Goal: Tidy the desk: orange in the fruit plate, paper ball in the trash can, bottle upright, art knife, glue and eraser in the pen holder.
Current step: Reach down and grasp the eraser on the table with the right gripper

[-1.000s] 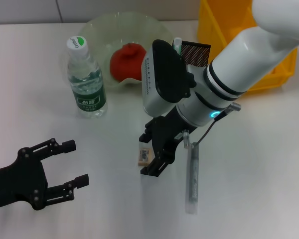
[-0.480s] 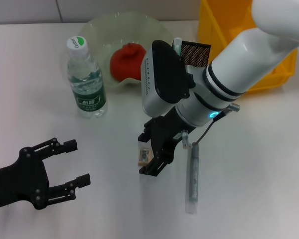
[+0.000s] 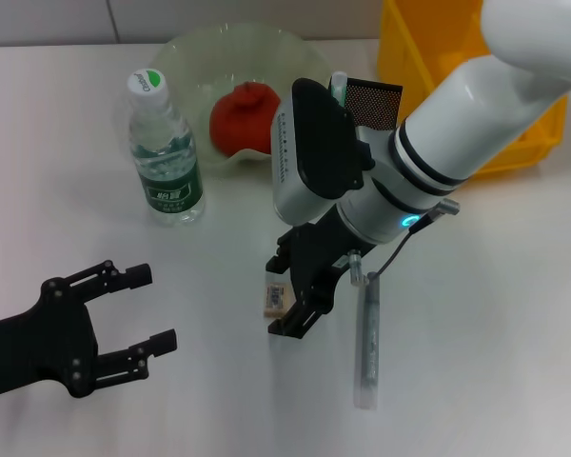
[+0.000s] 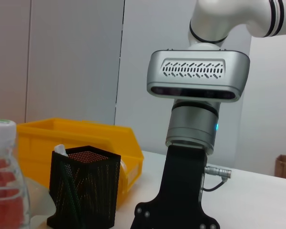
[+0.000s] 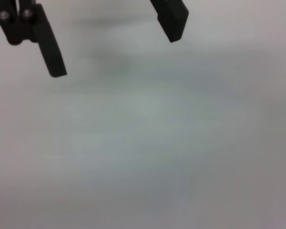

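Beige eraser (image 3: 276,297) lies on your tabletop (image 3: 476,314) against the right end effector (image 3: 290,297), whose fingers gape wide around nothing. Your left end effector (image 3: 145,308) hangs spread and empty at 8 o'clock; bottle (image 3: 164,152) stands at 11.

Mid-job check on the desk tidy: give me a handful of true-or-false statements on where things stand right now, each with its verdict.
1. The bottle stands upright. True.
2. The orange lies on the bare table. False: it sits in the fruit plate.
3. The eraser is in the pen holder. False: it is on the table, by the right tool.
4. The left tool is open and holds nothing. True.
5. The right tool is shut. False: its fingers stand apart.
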### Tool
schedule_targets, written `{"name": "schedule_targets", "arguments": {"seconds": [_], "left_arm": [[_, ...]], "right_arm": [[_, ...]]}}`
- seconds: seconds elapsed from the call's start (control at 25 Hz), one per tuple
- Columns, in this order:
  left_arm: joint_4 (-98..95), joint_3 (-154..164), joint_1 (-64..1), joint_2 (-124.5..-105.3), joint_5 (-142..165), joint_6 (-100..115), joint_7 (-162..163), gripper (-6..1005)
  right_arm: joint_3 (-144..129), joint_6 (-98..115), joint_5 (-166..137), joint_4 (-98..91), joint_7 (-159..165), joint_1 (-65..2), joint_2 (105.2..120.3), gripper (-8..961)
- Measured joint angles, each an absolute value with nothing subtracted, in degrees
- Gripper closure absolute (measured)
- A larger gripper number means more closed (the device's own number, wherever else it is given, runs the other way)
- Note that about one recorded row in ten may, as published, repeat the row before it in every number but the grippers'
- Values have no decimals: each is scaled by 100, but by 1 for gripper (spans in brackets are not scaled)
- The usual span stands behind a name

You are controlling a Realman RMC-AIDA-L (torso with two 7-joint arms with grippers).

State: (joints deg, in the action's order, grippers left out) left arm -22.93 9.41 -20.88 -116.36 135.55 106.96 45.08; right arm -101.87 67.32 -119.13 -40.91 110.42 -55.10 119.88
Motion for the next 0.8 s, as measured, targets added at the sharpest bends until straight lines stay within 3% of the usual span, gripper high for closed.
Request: {"name": "schedule_targets", "arguments": {"seconds": [0.8], "left_arm": [[-2283, 941, -2160, -11636, 13498, 10696, 4508, 198]], "right_arm": [[-10190, 6670, -11918, -4078, 11030, -5503, 11988, 182]]}}
